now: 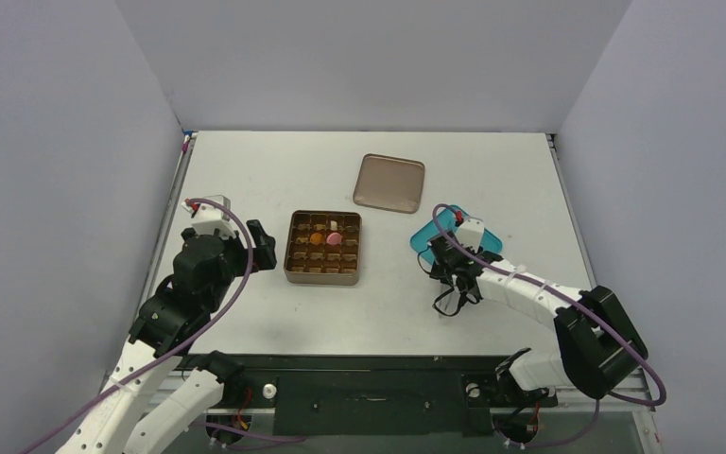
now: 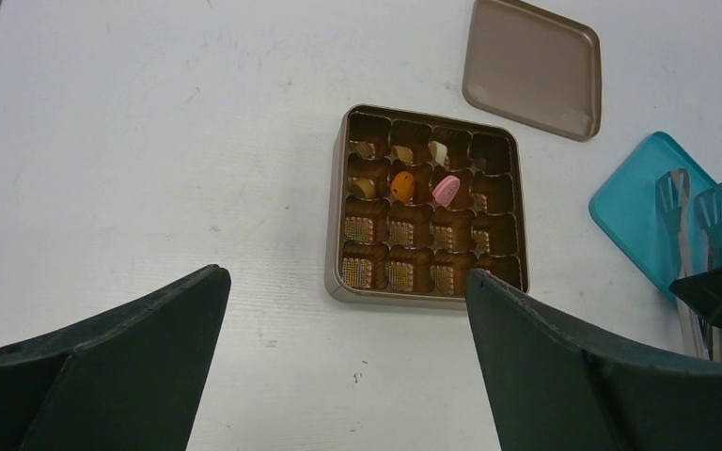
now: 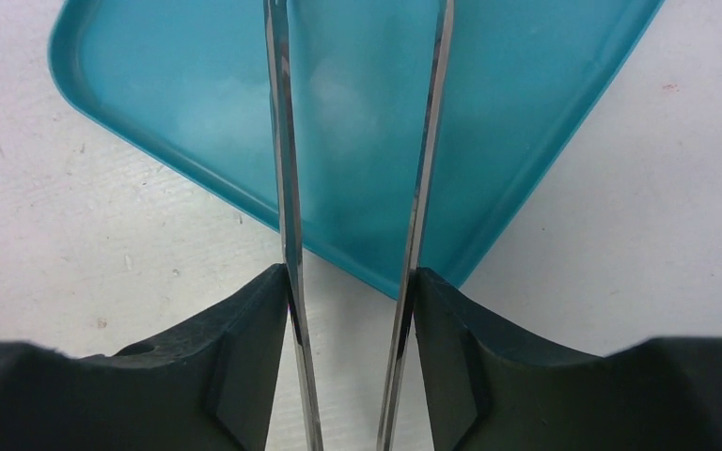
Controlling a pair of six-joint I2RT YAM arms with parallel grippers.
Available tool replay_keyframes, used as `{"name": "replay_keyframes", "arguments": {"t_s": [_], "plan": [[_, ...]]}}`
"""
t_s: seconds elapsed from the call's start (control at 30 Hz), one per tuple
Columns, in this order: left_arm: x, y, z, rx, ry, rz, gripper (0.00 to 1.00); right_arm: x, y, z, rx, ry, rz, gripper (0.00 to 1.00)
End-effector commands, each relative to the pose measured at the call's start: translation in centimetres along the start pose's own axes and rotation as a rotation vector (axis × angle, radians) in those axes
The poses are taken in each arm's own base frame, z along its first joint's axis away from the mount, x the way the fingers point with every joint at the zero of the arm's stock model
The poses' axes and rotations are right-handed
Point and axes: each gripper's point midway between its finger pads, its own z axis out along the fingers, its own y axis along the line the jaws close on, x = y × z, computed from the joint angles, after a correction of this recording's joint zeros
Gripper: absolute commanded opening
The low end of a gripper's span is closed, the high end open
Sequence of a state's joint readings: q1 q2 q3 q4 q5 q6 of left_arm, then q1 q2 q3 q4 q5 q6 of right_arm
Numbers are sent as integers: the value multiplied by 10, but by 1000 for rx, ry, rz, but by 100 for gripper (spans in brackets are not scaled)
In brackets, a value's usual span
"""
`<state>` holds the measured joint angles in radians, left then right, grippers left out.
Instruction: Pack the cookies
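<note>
My right gripper [image 3: 353, 282] is clamped on the tongs [image 3: 285, 188], one finger against each metal arm. Their tips reach ahead of me over the teal plate [image 3: 150, 94]. If my squeeze slackens, I judge the smooth arms could slide through my pads, or spring wide and twist.

My left gripper [image 2: 346, 277] hangs wide apart, holding nothing. Ahead of it the cookies [image 2: 401, 185] sit in the far cells of the tin [image 2: 423, 299], with the lid [image 2: 534, 66] beyond.

The table [image 2: 150, 141] is white and scuffed, and the walls [image 1: 359, 57] are plain grey.
</note>
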<state>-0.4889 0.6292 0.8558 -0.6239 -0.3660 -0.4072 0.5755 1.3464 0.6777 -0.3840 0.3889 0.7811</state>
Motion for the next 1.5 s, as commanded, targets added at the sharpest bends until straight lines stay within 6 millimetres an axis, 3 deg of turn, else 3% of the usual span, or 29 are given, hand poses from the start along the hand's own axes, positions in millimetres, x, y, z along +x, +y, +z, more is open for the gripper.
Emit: {"name": "replay_keyframes", "arguments": {"t_s": [0.0,0.4,0.57,0.7,1.03,1.47], "plan": [[-13,-4,1,12,-46,-15,97,-8,7,4,-21,-34,56,48],[-14,-4,0,14,-51,-15,97,-22,-3,-7,24,-73,50,59],[-15,-4,-1,18,-54,-18,97,-38,-3,-18,21,-105,56,60],[-14,-4,-1,18,-53,-17,97,-63,1,-32,22,-158,52,61],[-15,-5,-1,23,-54,-19,97,-137,39,-55,-44,-245,40,58],[-14,-10,-2,50,-48,-19,97,-194,90,-17,-98,-208,24,48]]}}
